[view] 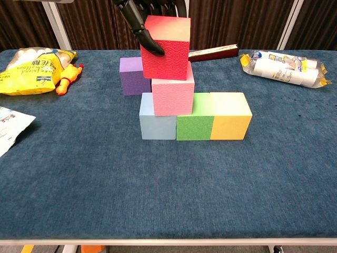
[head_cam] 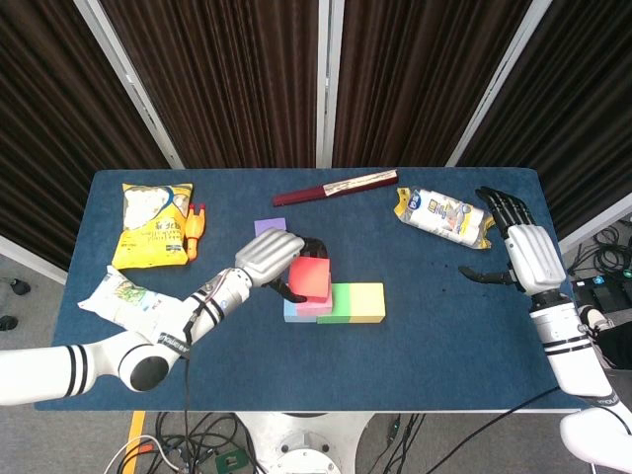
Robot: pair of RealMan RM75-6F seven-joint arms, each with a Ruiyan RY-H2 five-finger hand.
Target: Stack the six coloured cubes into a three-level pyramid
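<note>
Currently, with your left hand [head_cam: 272, 259] gripping the red cube [view: 165, 47] over the pink cube [view: 172, 95] and the right hand [head_cam: 525, 252] open and idle, release it on top of the pink cube.

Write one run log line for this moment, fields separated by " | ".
left hand holds red cube over pink cube | right hand open, idle | purple cube on table

Head view: high up, looking steeply down on the whole blue table [head_cam: 444, 336], both arms in frame, curtains behind. Chest view: way lower and closer, but still well above the table, looking down at an angle across it toward those curtains. Shared bit: the cube stack [view: 192, 113] mid-table, plus the snack bags at the far corners.
</note>
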